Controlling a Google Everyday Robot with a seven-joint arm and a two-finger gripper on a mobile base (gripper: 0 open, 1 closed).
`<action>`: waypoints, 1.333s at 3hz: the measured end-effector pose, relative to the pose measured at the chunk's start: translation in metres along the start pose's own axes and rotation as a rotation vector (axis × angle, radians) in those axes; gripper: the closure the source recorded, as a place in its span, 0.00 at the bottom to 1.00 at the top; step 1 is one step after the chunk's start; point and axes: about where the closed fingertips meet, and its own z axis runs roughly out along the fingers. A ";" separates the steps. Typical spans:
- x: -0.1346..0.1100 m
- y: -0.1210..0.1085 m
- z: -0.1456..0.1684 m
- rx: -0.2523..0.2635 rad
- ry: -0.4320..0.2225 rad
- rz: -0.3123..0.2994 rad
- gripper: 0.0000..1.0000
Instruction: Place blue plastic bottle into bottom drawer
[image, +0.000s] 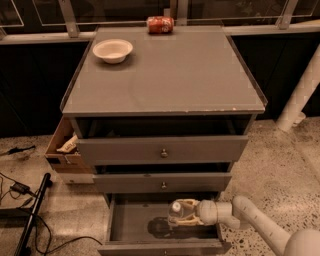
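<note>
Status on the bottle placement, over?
End effector above open bottom drawer, shut on blue plastic bottle. Bottle not yet released. No obstruction visible in drawer.

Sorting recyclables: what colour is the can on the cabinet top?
The can is red, camera view; the gripper holds the bottle over the bottom drawer.

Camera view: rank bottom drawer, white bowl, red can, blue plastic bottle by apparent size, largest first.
1. bottom drawer
2. white bowl
3. blue plastic bottle and red can, unranked: the gripper, over the drawer, hides part of the bottle.
</note>
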 end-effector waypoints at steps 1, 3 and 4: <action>0.022 -0.007 0.000 -0.001 0.007 -0.008 1.00; 0.068 -0.016 -0.005 0.032 -0.020 0.038 1.00; 0.094 -0.018 -0.004 0.036 -0.051 0.057 1.00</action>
